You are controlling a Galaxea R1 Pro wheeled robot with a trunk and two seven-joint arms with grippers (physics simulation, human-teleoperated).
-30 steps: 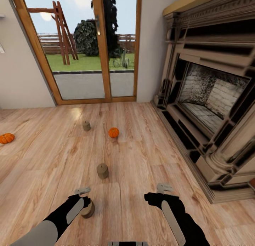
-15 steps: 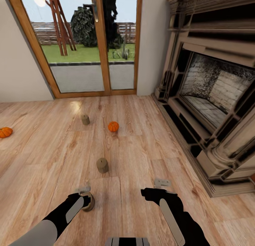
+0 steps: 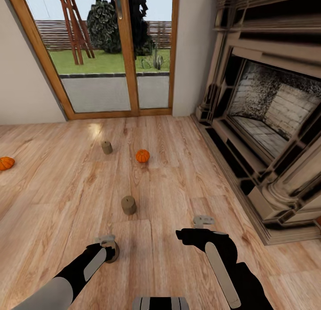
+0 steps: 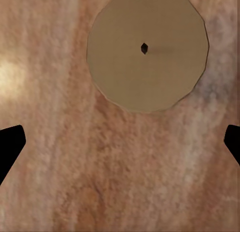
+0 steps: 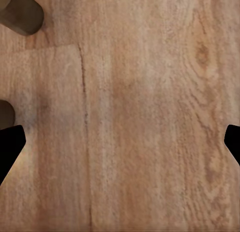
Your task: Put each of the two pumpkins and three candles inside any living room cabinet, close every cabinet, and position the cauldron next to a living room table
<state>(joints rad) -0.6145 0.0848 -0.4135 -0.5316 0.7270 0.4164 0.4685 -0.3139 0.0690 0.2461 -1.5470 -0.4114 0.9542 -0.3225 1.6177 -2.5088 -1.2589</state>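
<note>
Lower left of the head view: our left hand [image 3: 108, 244] hangs spread wide over the nearest candle [image 3: 112, 251], upright on the wood floor [image 3: 178, 176]. We judge it light, stiff, smooth; best gripped across its round sides. Right hand [image 3: 201, 222], lower centre-right, is released, grasping nothing. Other candles and pumpkins lie mid-frame.

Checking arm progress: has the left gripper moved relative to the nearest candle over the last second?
Yes. The left gripper has shifted back toward our body, over the nearest candle.
</note>
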